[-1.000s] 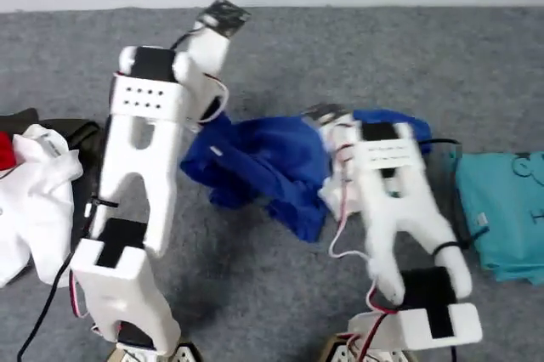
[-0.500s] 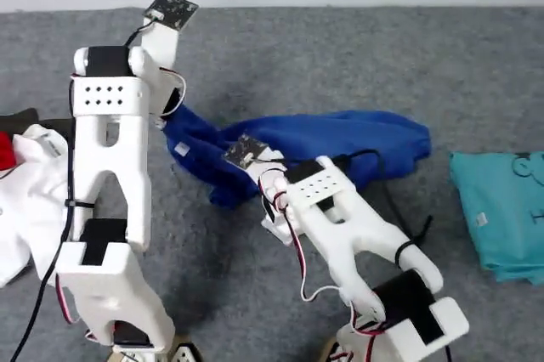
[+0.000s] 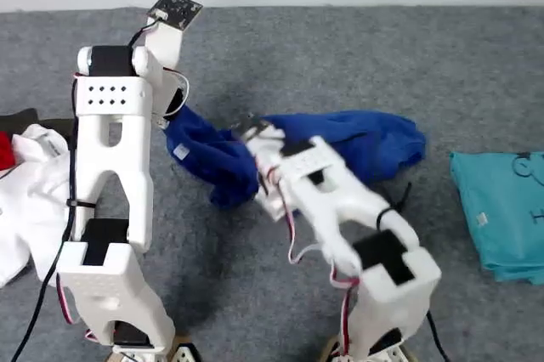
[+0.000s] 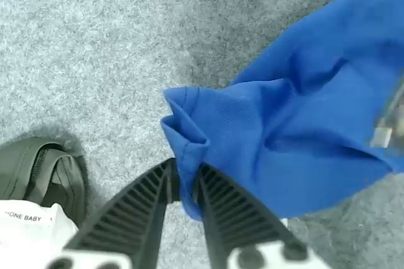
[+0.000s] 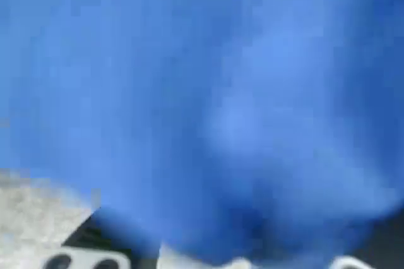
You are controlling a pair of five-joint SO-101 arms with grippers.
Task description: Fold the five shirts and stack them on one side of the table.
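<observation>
R wrist view: blue shirt (image 5: pixel 240 111) is pure blur, folds unreadable. From above, R arm (image 3: pixel 340 200) covers the shirt's middle, L arm (image 3: pixel 110 124) the end beside it. L hand (image 4: pixel 184 184) hides the fold it pinches. Cut off by frame edges: teal shirt (image 3: pixel 497 209), white shirt (image 3: pixel 30 200) & a red bit (image 3: pixel 6 151). The dark garment (image 4: pixel 38 168) is partly under white shirt, partly out of frame; type unclear.

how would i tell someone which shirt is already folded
On the grey carpeted table, look to the high view's right edge. The teal fabric shirt lies there alone, flat and squared, unlike the crumpled blue shirt mid-table and the rumpled white shirt far left.
</observation>
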